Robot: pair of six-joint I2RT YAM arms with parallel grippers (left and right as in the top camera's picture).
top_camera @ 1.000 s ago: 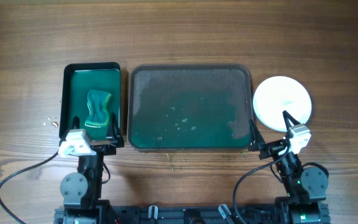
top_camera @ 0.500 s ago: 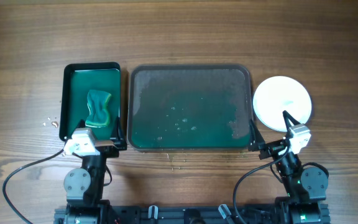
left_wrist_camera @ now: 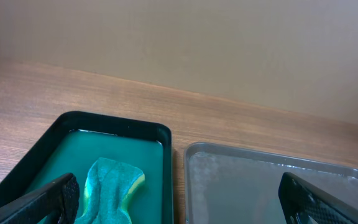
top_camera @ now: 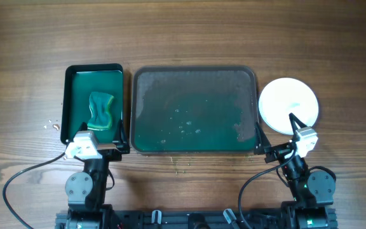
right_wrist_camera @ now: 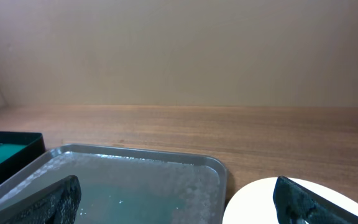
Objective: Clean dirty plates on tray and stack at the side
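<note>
The large dark grey-green tray [top_camera: 194, 109] lies in the middle of the table with only a wet green film on it and no plate. Plain white plates [top_camera: 287, 103] sit stacked on the wood just right of it; I cannot tell how many. My right gripper [top_camera: 276, 131] is open, straddling the gap between the tray's near right corner and the plates [right_wrist_camera: 260, 202]. My left gripper [top_camera: 93, 135] is open at the near end of the small green tray, and nothing is between its fingers. In the wrist views the left gripper [left_wrist_camera: 179, 205] and right gripper [right_wrist_camera: 169, 208] both stand wide.
A small bright green tray with a black rim [top_camera: 72, 89] sits left of the big tray and holds a green-and-yellow sponge [top_camera: 100, 110]. A few crumbs [top_camera: 51, 126] lie on the wood to its left. Cables trail from both arm bases along the front edge.
My left gripper has drawn back a little toward the front edge and shifted slightly right. The right arm, plates and trays have not moved.
</note>
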